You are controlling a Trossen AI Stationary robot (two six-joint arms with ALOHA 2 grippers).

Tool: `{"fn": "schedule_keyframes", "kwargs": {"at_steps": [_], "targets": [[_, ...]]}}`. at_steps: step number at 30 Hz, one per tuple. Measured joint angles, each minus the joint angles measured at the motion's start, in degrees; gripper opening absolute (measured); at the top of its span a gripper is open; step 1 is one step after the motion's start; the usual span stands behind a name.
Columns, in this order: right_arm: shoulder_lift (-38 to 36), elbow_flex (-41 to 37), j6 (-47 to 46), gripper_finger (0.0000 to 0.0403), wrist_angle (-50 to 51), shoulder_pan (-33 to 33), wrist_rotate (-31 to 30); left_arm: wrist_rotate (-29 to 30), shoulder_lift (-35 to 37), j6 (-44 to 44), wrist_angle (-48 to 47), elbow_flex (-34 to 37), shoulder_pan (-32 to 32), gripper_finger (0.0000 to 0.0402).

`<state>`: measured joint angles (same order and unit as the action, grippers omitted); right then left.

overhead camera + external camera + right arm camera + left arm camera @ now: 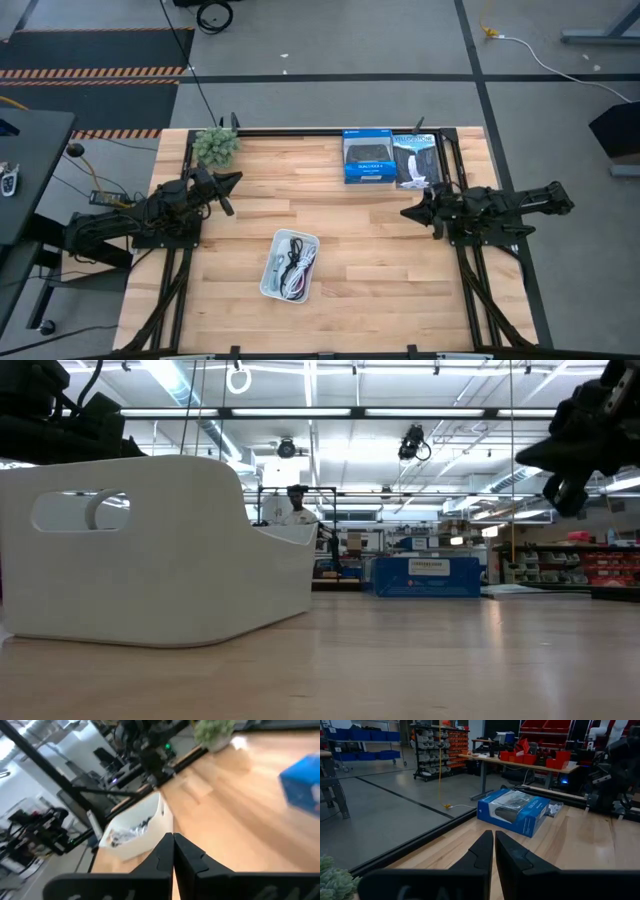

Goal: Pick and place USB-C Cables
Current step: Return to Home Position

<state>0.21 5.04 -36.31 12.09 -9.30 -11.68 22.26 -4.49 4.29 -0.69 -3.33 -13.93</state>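
Observation:
Several thin coiled cables (293,266), dark and white, lie in a white bin (268,278) near the table's front middle. The bin also shows in the low view (150,550) and the right wrist view (135,827). My left gripper (236,180) is shut and empty, above the table's left side, pointing right. My right gripper (404,212) is shut and empty, above the right side, pointing left. Both are well clear of the bin.
A blue boxed product and a flat Yellowstone item lie at the table's far edge, right of middle. A small green plant (216,146) stands at the far left corner. Bare wood lies between the grippers and around the bin.

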Motion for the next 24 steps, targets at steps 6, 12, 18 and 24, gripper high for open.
{"fn": "schedule_keyframes", "kwargs": {"at_steps": [6,12,18,24], "targets": [[0.50,-0.77,-0.77,0.0005,-1.76,0.02,2.79,0.00,0.00,0.00,0.00,-0.02,-0.01,0.0025],[0.52,-0.77,-2.07,0.0019,-1.76,0.02,2.32,0.00,0.00,0.00,0.00,-0.01,0.00,0.0025],[0.54,-0.77,-3.46,0.0026,-1.78,0.02,1.77,0.00,0.00,0.00,0.02,0.00,-0.02,0.0025],[0.63,-0.77,30.66,0.0026,-1.78,0.02,1.72,0.00,0.00,0.00,0.00,-0.01,-0.02,0.0025]]}}
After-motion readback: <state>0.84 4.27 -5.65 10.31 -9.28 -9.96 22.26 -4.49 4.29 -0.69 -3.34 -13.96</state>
